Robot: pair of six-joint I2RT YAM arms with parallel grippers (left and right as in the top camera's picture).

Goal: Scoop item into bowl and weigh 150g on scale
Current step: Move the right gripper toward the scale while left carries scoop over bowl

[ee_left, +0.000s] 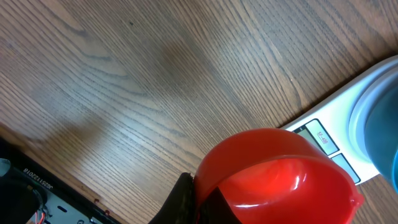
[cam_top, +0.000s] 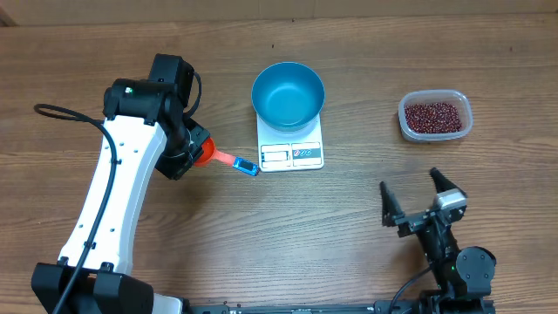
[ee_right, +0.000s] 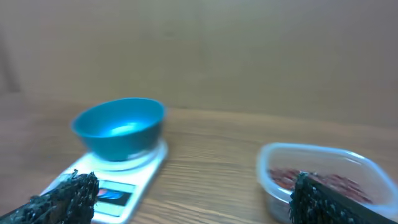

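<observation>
- Bowl [cam_top: 288, 94]: we are seeing it empty and sitting on the scale [cam_top: 292, 155] at mid-worktop [cam_top: 349, 235], so anything tipped in is being weighed directly.
- Beans [cam_top: 434, 115]: these are lying in the clear tub [cam_top: 466, 105] on the right, well apart from the bowl. We are judging no scooping done yet.
- Scoop [cam_top: 228, 159]: red cup, with the blue-tipped handle pointing at the scale.
- Left end effector [cam_top: 190, 153]: it is clamping fully closed on the scoop's cup end, just left of the scale.
- Right end effector [cam_top: 410, 185]: it is standing wide open and gripping nothing, moving near the tub.
</observation>
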